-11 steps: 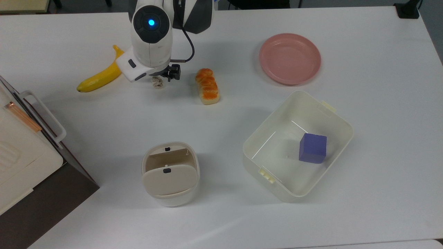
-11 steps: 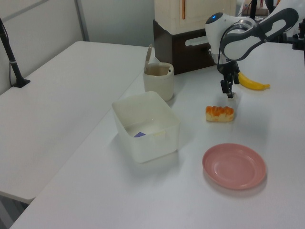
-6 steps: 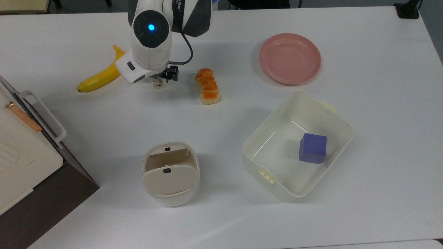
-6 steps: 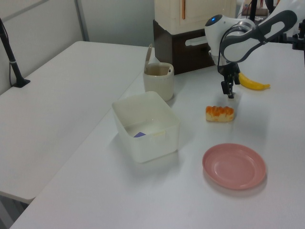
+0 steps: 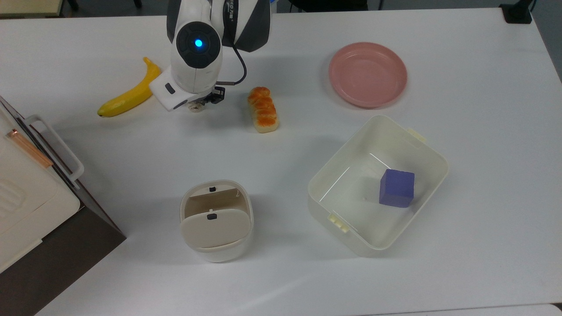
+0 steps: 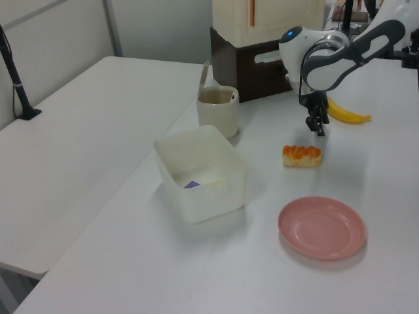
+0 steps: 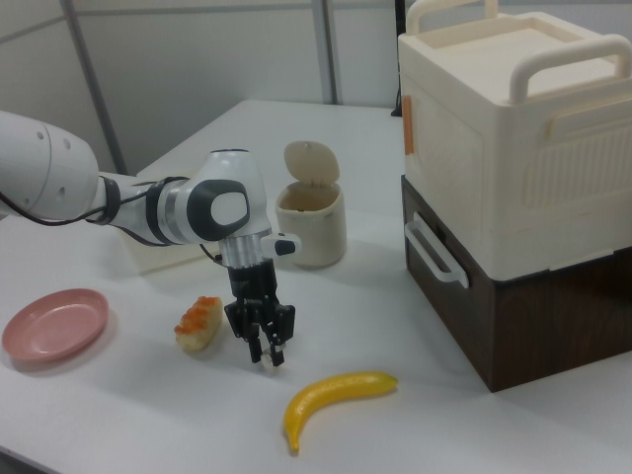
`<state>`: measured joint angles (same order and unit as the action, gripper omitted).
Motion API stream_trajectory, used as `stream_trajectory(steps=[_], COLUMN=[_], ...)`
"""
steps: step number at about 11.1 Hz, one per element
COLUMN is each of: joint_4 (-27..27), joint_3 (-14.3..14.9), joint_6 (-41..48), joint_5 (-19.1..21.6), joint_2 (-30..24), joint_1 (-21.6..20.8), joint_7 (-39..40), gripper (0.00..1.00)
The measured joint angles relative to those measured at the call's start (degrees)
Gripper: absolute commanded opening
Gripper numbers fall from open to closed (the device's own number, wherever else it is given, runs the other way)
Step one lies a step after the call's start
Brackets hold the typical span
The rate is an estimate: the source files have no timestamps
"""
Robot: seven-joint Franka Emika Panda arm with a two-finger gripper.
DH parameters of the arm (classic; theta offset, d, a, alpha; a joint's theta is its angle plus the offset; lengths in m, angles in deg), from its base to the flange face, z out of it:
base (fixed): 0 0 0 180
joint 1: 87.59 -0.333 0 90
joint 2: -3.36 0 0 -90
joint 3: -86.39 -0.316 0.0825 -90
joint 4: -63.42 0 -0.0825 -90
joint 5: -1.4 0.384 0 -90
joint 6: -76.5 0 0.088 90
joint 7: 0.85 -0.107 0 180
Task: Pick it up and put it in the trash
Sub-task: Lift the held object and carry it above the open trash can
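Observation:
The tiny off-white paper wad (image 5: 195, 107) lies between the banana and the bread loaf, mostly covered by my wrist in the top view. My gripper (image 5: 204, 102) points down at a slant over it. In the right view the gripper (image 7: 267, 354) has its fingers drawn in on the wad (image 7: 267, 359), right at the table surface. The trash bin (image 5: 216, 221), cream-white with a beige swing lid and dark button, stands well toward the top view's bottom, apart from the gripper. The bin (image 7: 311, 222) stands behind the arm in the right view.
An orange-topped bread loaf (image 5: 262, 109) lies just to the top view's right of the gripper, a banana (image 5: 127, 94) to its left. A pink plate (image 5: 368, 73) and a cream tub (image 5: 432, 153) holding a purple cube (image 5: 397, 188) sit further right. A large cream box (image 7: 513, 178) stands on a brown base.
The arm's wrist has shifted toward the top view's bottom right and now covers most of the wad. The gripper stays down at the wad.

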<state>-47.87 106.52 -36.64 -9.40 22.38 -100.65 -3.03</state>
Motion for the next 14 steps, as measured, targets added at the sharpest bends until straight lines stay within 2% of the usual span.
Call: stream_trajectory(steps=[3,5,8,10,11,14], joint_4=[0.5,3.2,11.2,15.4,17.0,18.2], joint_3=[-0.1,-0.3,-0.5,-0.5,-0.5,-1.5], joint_6=[0.0,-0.2,-0.2,-0.3,-2.7,-21.3], joint_5=[-0.7,-0.3,6.8,9.3,9.8,9.1], joint_2=[0.0,-0.2,-2.4,-3.8,-3.8,-2.5], joint_1=[-0.1,-0.2,-0.7,-0.8,-0.8,-0.8], joint_7=[2.1,2.5,2.5,0.7,-2.0,-18.7], gripper=[0.00,0.00,0.00,0.00,0.00,0.00])
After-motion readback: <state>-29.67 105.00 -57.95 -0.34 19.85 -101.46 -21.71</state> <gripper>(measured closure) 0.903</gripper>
